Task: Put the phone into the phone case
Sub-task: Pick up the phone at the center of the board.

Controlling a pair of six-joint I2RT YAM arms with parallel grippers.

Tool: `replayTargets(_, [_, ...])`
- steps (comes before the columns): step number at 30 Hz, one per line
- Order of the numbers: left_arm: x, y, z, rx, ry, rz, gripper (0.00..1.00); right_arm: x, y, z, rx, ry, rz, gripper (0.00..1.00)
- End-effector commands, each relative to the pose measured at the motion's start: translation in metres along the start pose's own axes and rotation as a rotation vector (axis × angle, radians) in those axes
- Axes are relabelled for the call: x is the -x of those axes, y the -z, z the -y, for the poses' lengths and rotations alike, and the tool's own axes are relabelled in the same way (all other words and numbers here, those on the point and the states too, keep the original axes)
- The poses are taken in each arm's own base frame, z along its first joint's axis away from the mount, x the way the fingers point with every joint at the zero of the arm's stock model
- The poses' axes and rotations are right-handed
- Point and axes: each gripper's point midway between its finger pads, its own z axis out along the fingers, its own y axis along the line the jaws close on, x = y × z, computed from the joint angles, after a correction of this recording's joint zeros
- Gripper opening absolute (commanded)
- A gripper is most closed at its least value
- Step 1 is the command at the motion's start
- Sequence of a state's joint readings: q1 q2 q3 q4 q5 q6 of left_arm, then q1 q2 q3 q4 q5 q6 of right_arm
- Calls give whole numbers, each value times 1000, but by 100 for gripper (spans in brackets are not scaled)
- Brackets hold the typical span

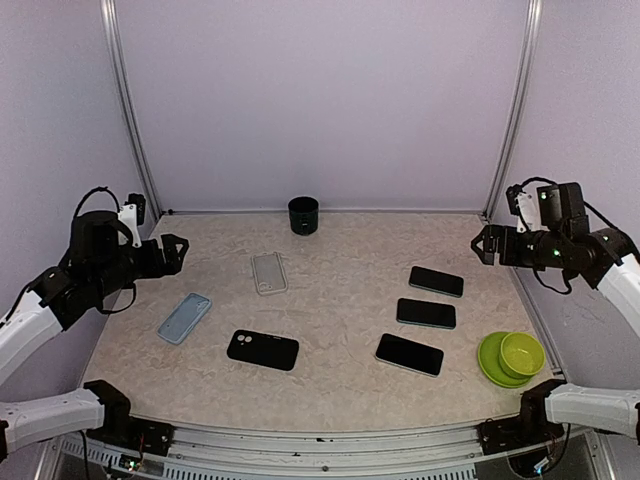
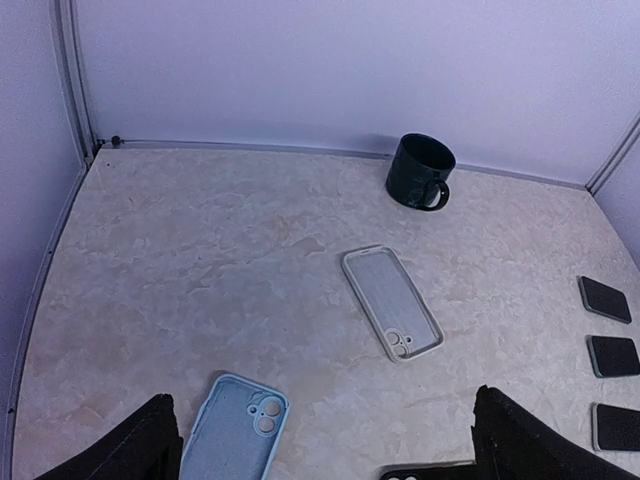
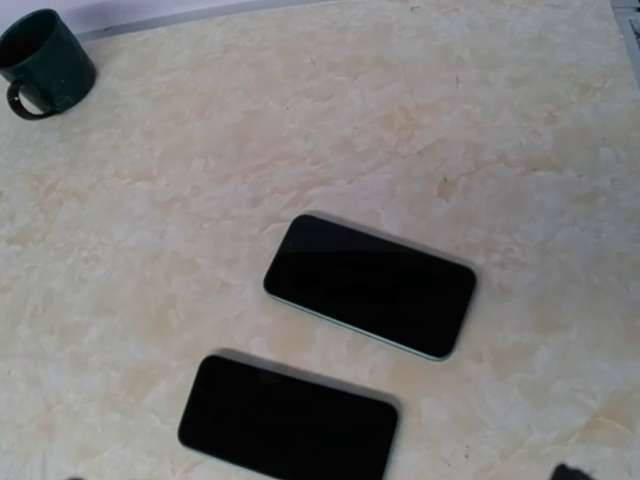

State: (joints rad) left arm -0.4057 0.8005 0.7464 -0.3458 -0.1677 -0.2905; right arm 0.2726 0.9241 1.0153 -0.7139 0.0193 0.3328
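Three dark phones lie on the right of the table: the far one point(image 1: 436, 281), the middle one point(image 1: 426, 313) and the near one point(image 1: 409, 354). Three empty cases lie on the left: a clear one point(image 1: 268, 273), a light blue one point(image 1: 185, 318) and a black one point(image 1: 263, 350). My left gripper point(image 1: 170, 255) hangs open and empty above the left edge, over the blue case point(image 2: 235, 432) and the clear case point(image 2: 392, 302). My right gripper point(image 1: 483, 245) is open and empty above the right edge, over two phones point(image 3: 370, 285) point(image 3: 290, 420).
A dark green mug point(image 1: 303, 215) stands at the back centre, also in the left wrist view point(image 2: 420, 172) and the right wrist view point(image 3: 42, 62). A green bowl on a green plate point(image 1: 512, 357) sits at the near right. Walls enclose the table.
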Motion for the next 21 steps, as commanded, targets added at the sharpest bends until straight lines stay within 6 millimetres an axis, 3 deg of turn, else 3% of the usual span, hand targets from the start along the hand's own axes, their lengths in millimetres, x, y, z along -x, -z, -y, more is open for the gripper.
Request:
replayTargets(1, [3, 1, 3, -13, 5, 17, 99, 8, 8, -2, 14, 5, 39, 99])
replayTargets(7, [0, -1, 4, -17, 20, -2, 99, 8, 10, -2, 23, -16, 67, 99])
replayTargets(15, [-8, -9, 9, -29, 61, -44, 99, -10, -13, -6, 53, -29, -16, 99])
replayTargets(21, [-25, -16, 16, -33, 90, -93, 99, -26, -33, -3, 43, -48, -74, 99])
